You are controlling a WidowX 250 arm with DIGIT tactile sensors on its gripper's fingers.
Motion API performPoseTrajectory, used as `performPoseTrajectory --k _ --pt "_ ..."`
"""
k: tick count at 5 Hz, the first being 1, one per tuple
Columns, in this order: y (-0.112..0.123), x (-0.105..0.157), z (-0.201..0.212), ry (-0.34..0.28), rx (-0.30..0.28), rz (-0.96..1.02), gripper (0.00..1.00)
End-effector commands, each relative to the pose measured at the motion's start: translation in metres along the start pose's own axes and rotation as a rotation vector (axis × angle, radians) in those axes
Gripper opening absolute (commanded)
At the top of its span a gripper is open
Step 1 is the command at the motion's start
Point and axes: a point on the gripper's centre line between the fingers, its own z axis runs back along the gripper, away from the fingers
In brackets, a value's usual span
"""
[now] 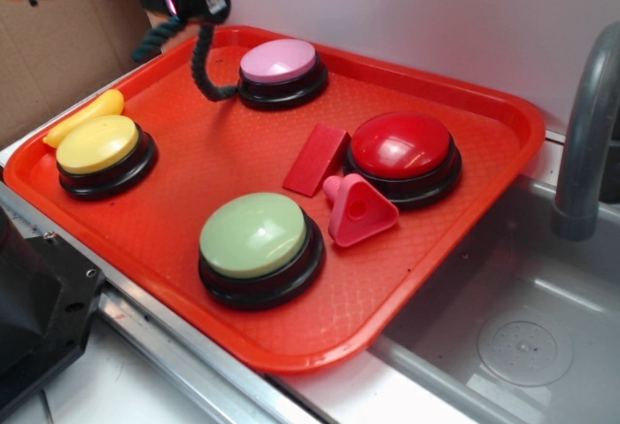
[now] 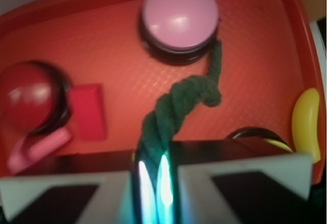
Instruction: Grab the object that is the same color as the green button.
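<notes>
gripper (image 2: pixel 153 175) clamped on the green rope (image 2: pixel 176 109) | rope dangles over the tray (image 1: pixel 484 105) far edge, tip beside the pink button (image 1: pixel 281 64) | lift straight up, slowly (grip looks thin) | matches green button (image 1: pixel 254 235)

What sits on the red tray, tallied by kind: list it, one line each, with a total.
Round dome buttons, black bases: 4 (pale-green, yellow, pink, red)
Dark green twisted rope piece: 1
Red flat block: 1
Pink triangular piece: 1
Yellow banana-shaped piece: 1
Total: 8

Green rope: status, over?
Hand shut on green rope, pinched partway along. Rope dangles, low end beside pink button. Green button untouched, nothing blocking.
</notes>
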Motion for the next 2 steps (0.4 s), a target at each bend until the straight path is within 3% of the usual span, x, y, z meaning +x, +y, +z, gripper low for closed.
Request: performPoseTrajectory --k 1,2 --pt "-0.0204 -0.0226 0.0284 -0.051 -0.007 -0.119 0.0" --pt "-0.0188 -0.0235 0.0285 -0.044 -0.042 -0.185 0.0"
